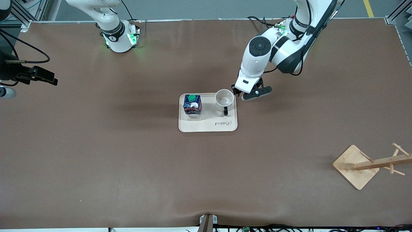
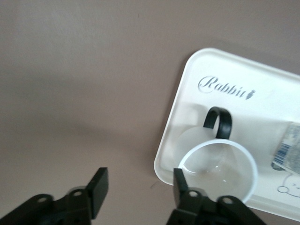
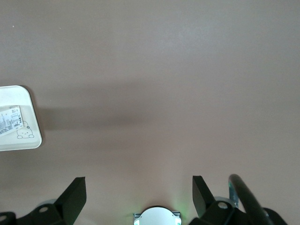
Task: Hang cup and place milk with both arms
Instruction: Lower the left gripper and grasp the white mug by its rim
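Left gripper (image 1: 237, 93) agape beside cup (image 1: 224, 98)

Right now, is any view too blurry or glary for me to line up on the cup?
Left wrist view: soft blur, but the cup rim and black handle read clearly beside the open left pincer. Front view: sharp, even light, faint shadows by the tray. Right wrist view: mostly bare table, tray corner at the left edge, one broad shadow band, green glow near the open right pincer.

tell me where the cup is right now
In the front view the cup stands upright on the tray, beside the milk, at the corner toward the left arm's end; the open left gripper is just off that corner.
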